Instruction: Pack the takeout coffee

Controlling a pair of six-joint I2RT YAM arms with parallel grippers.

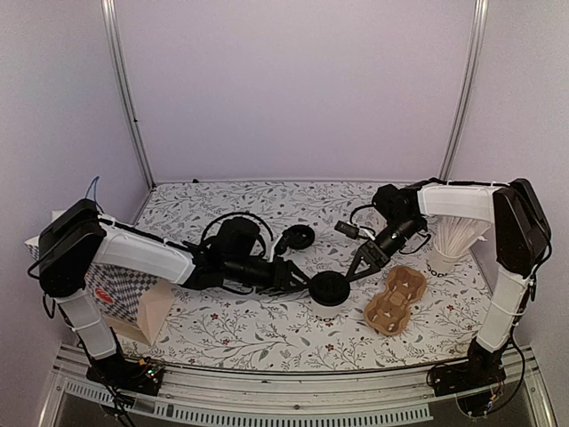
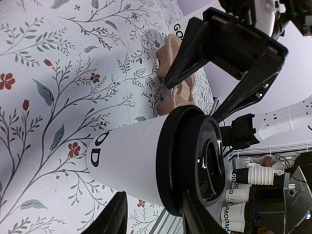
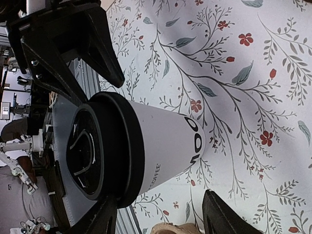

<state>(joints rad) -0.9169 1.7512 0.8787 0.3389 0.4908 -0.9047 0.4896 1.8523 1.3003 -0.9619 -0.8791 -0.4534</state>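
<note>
L pincer (image 1: 302, 283) points in from the left to mid-frame of the top view, fingers partly open, not closed on anything. In its wrist view both fingers (image 2: 116, 217) show at the bottom edge w/ the coffee cup (image 2: 136, 161) btwn and just beyond them; can't tell if they touch it. R pincer (image 1: 360, 267) points in from upper right, also partly open, facing the cup from the opposite side, tips near the black lid (image 2: 195, 146), no contact visible. Cup stands upright on the flowered counter (image 1: 231, 329), centre frame, lid on, dark lettering on its white side. Brown pulp carrier (image 1: 397, 298) lies just right of the cup. White cup of sticks (image 1: 447, 256) sits at far right, behind the carrier. At lower left, paper bag (image 1: 153, 313) and checkered box (image 1: 116, 285), well apart from the cup.
</note>
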